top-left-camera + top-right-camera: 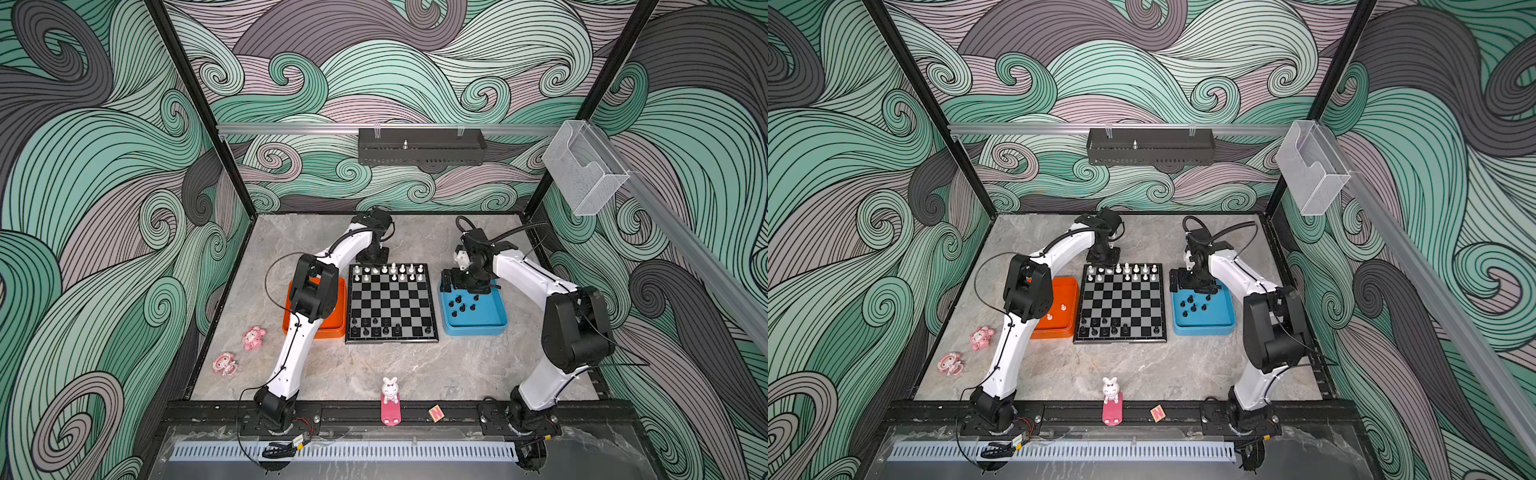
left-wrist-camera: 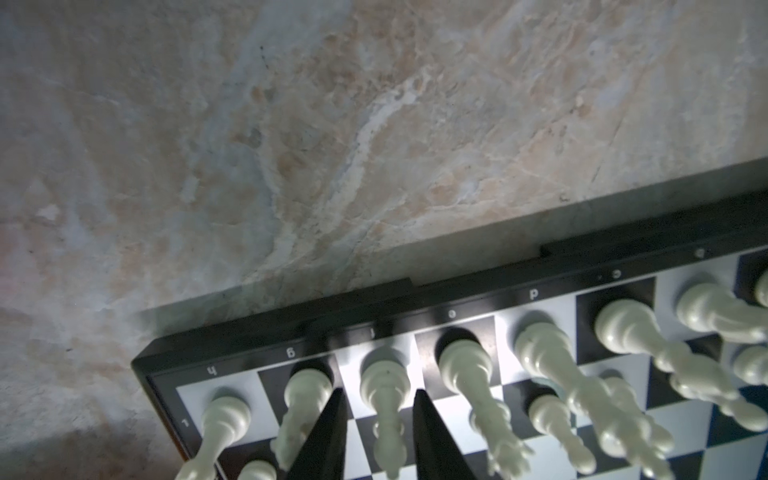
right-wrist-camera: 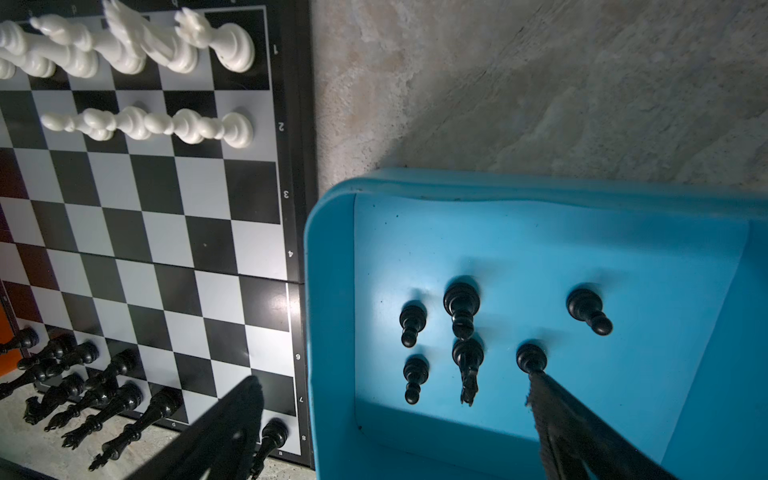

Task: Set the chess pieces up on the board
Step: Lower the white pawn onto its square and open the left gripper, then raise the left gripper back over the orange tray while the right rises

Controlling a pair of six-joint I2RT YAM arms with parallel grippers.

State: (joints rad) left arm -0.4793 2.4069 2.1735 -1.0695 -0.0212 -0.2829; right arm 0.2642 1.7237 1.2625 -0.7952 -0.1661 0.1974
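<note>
- Left gripper (image 2: pixel 378 392): jaws narrow, a little apart, straddling a white piece (image 2: pixel 384 386) on the far back row of the board (image 1: pixel 395 303). Thin gaps show on both sides of the stem, so it is not pinching. Judged step: placing, at the let-go.
- Board lies mid-table between the orange tray (image 1: pixel 1059 333) and the blue tray (image 1: pixel 473 330). White chessmen (image 1: pixel 393 268) fill most of the far two rows. Black chessmen (image 1: pixel 385 330) fill part of the near two.
- The straddled piece stands upright on a light square, third from the corner, with a white neighbour on the next square each side.
- To do it well: open only slightly more, then lift straight up along the piece's axis with no sideways drift. The neighbours are just beside each finger and look easy to tip.
- The corner-side finger overlaps the neighbour piece (image 2: pixel 301 399) in the left wrist view. Cannot tell whether they touch, so watch that side.
- Right gripper (image 3: pixel 395 378): jaws wide, holding nothing, hovering over the blue tray's board-side wall. One finger is over the board edge, and the other tip is just beside a black pawn (image 3: pixel 531 357).
- Six black pieces stand apart in the blue tray in the right wrist view. Two white pieces (image 1: pixel 1063 307) sit in the orange tray in a top view.
- Right arm's likely next move: centre on one pawn, drop and close, keeping clear of the board edge.
</note>
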